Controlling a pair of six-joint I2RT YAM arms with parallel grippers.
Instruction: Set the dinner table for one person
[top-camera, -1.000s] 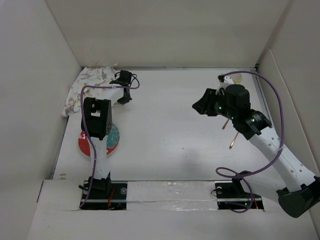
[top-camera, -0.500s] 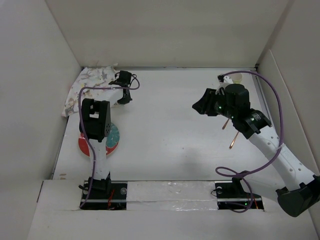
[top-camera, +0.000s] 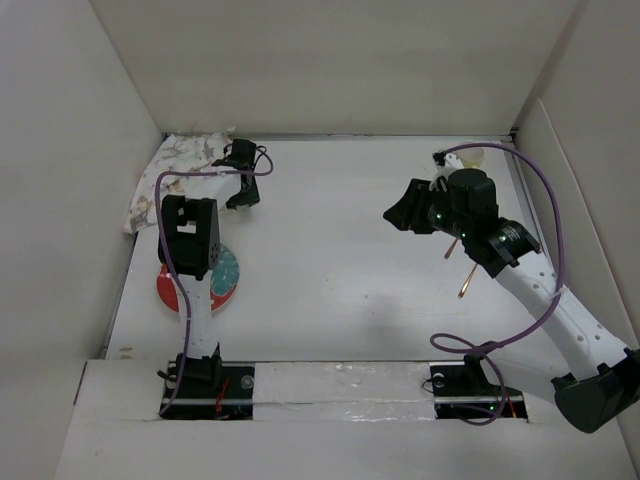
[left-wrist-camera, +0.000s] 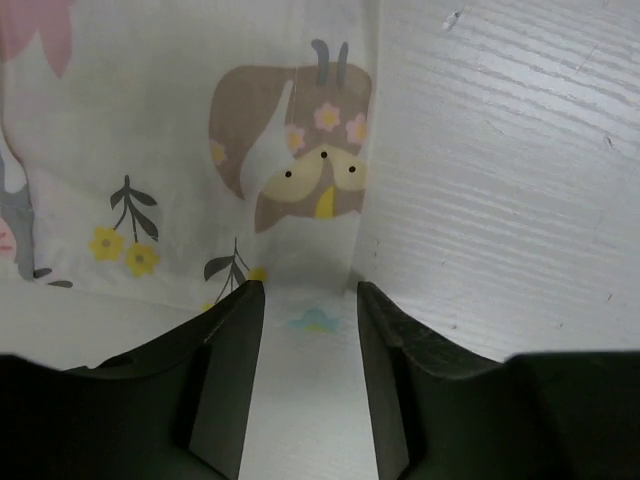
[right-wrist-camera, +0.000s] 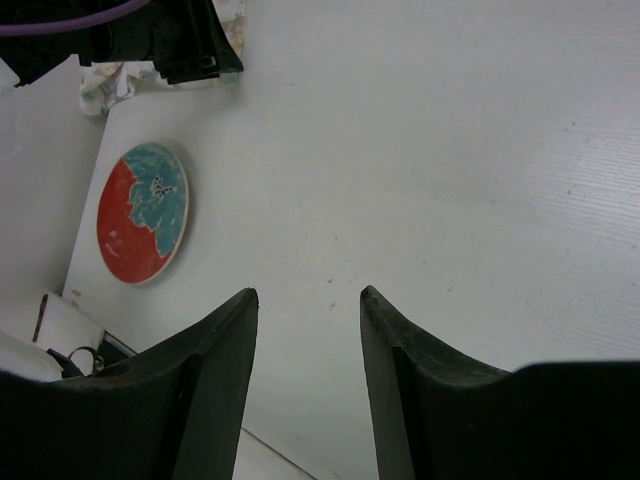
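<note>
Here the dinner table (top-camera: 330, 260) fills the middle of the overhead view, a plain white surface walled in on three sides. A white cloth mat (top-camera: 180, 165) printed with small figures lies crumpled in its upper left corner. The left gripper (left-wrist-camera: 310, 288) is at the right edge of that mat. In the left wrist view its two dark fingers (left-wrist-camera: 225, 370) stand apart at the bottom of the frame, and the mat's edge, just below a printed brown owl, runs down into the gap between them. Whether the fingers touch the cloth cannot be told.

A round plate (right-wrist-camera: 140, 213), red with a teal patch, lies flat at the lower left of the overhead view, partly hidden behind the left arm.

The right gripper (right-wrist-camera: 309, 292) sits at the right centre of the overhead view, pointing left. Its fingers are spread with nothing between them, and only bare table shows below. Two thin copper-coloured utensils (top-camera: 467, 282) lie on the table right of centre, partly hidden under the right arm. A purple cable (top-camera: 550, 200) loops around that arm.
</note>
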